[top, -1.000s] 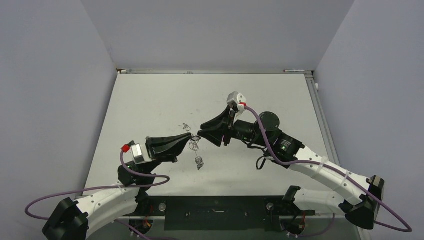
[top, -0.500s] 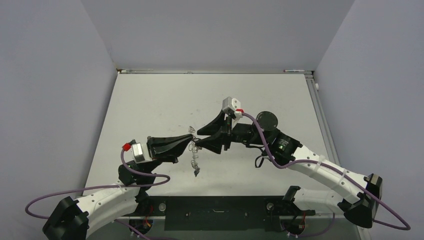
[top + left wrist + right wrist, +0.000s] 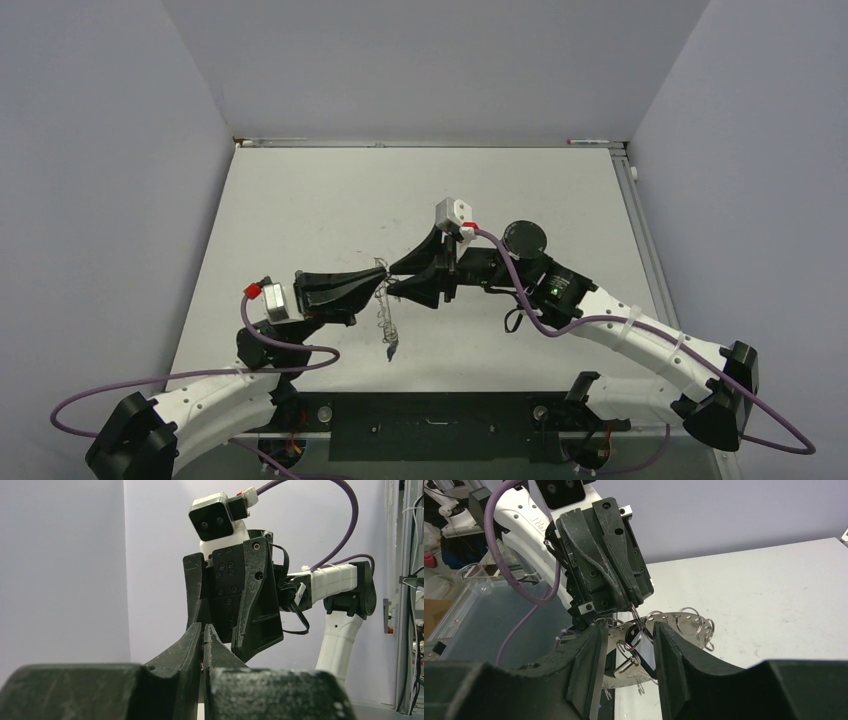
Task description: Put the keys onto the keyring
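Observation:
My left gripper [image 3: 381, 279] is shut on a thin wire loop of the keyring [image 3: 386, 316] and holds it in the air; the ring hangs edge-on below the fingertips. In the right wrist view the flat grey keyring [image 3: 671, 616], rimmed with wire loops, hangs under the left gripper [image 3: 634, 602]. The key [image 3: 644, 650], black head and silver blade, dangles by a loop in front of the ring. My right gripper [image 3: 630, 625] is open with the key between its fingers. In the top view the right gripper [image 3: 393, 284] meets the left fingertips. The left wrist view shows my shut left gripper [image 3: 203, 627] facing the right gripper [image 3: 235, 605].
The white table [image 3: 300, 210] lies under both arms, with a raised rail [image 3: 430, 143] along its far edge. Grey walls stand on three sides. A black round joint of the right arm [image 3: 522, 236] sits behind its wrist.
My right gripper has moved left until its fingers reach the left fingertips and straddle the key. The keyring has swung and now hangs straighter below the left gripper.

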`<state>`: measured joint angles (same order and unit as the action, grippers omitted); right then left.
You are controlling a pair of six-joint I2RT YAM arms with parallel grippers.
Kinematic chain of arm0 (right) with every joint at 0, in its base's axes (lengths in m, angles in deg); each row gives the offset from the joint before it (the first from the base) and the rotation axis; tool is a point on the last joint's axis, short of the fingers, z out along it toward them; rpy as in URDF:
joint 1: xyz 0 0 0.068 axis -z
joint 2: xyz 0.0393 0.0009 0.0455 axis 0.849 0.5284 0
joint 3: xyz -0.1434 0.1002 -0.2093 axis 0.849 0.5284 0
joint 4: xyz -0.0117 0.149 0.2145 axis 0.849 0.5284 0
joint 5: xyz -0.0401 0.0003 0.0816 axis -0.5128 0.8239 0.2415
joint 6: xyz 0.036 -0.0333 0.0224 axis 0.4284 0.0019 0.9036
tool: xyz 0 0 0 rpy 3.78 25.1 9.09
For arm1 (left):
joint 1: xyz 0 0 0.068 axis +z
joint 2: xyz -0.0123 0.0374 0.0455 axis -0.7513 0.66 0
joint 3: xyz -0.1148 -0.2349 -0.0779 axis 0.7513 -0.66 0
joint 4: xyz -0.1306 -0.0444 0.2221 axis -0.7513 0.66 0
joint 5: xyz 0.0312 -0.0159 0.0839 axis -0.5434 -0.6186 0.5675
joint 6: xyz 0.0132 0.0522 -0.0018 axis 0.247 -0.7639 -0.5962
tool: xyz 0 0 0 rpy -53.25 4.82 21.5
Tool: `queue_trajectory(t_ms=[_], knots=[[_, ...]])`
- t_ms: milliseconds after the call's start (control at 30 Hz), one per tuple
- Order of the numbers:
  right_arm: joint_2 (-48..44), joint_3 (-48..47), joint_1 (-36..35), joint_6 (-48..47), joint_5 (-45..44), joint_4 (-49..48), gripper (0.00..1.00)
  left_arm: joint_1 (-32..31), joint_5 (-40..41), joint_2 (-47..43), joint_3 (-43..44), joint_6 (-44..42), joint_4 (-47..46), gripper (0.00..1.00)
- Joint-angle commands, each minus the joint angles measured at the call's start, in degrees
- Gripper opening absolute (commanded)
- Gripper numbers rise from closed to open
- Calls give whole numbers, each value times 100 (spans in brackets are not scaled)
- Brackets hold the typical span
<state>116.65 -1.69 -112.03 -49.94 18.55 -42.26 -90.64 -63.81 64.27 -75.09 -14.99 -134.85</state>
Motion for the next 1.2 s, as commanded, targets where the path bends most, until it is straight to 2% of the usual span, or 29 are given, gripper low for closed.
queue_trajectory(t_ms=[0,133,333,667,1167], knots=[[-64,-81,17,-35,-45,-579,39,-32,-34,16,329,138,-780,0],[-49,-18,27,6,-156,-698,38,-41,-35,26,336,158,-810,0],[19,17,23,56,-186,-756,31,-52,-19,26,330,168,-820,0],[24,68,23,-60,-194,-618,34,-62,-4,14,338,168,-824,0],[127,100,23,-32,-188,-735,19,-102,-2,43,346,145,-824,0]])
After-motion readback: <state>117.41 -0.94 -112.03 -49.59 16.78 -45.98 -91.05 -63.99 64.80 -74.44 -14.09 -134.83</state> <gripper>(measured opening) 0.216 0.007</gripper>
